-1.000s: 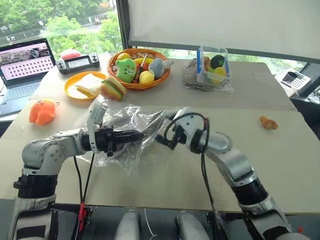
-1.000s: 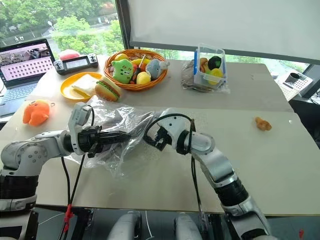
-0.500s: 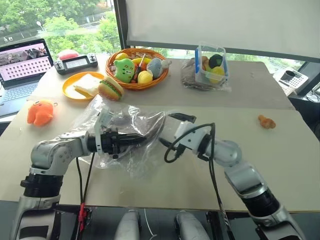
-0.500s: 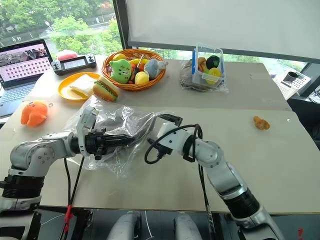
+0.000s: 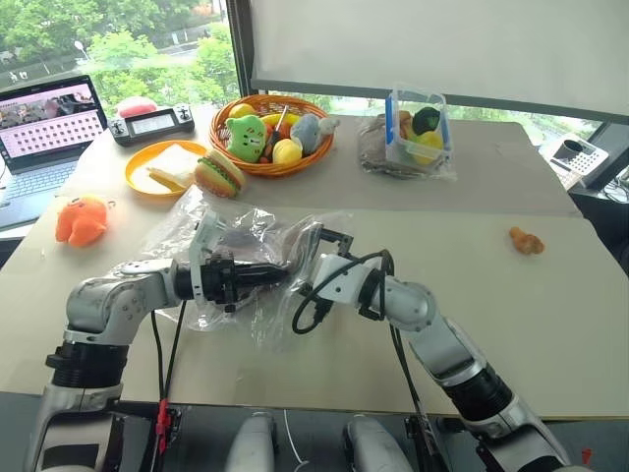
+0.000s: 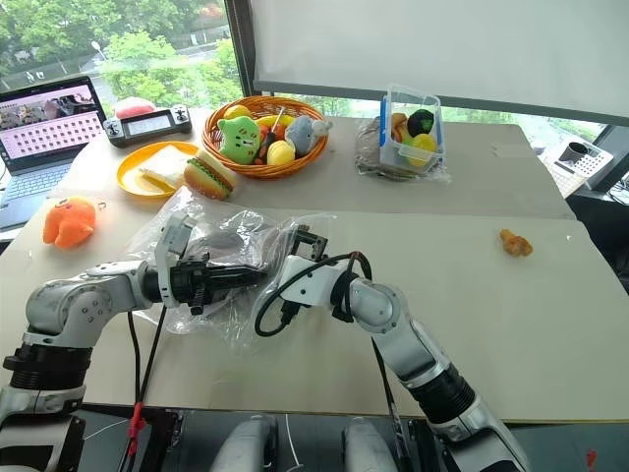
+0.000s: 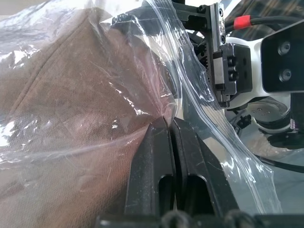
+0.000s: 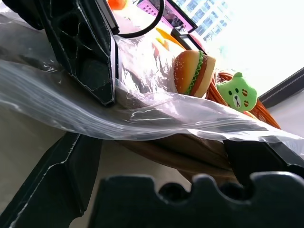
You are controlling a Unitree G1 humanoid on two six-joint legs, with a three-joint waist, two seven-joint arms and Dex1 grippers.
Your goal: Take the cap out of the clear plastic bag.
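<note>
The surface [image 5: 550, 324] was a wide beige tabletop with a seam running across it, set against a window [image 5: 118, 29] showing green trees; a white panel [image 5: 432, 49] covered the upper part of the wall behind it.

The clear plastic bag [image 5: 187, 231] lay crumpled on the near left part of the surface. The cap [image 7: 71, 123], brown fabric, sat inside the bag under the film.

The left tool [image 5: 278, 276] pointed toward the robot's right, its fingers [image 7: 156, 161] pressed together and pinching the bag's film just beside the cap. The right tool [image 5: 316, 258] was at the bag's right edge, close to the left tool; its fingers [image 8: 80, 57] were spread wide, with a fold of film and the cap's edge lying between them.

Along the far edge of the surface stood:
- a laptop [image 5: 49, 123] at the left corner, screen lit;
- a handheld controller [image 5: 152, 124] beside it;
- an orange plate [image 5: 142, 177] with a toy burger [image 5: 220, 173] at its edge;
- a wicker basket [image 5: 265, 162] of plush toys;
- a clear fruit box [image 5: 418, 126] with a blue edge, on dark fabric.

An orange plush toy [image 5: 83, 218] lay on the left side, well apart from the bag. A small orange item [image 5: 528, 241] lay on the right side. A white device [image 5: 570, 157] sat off the far right corner.
</note>
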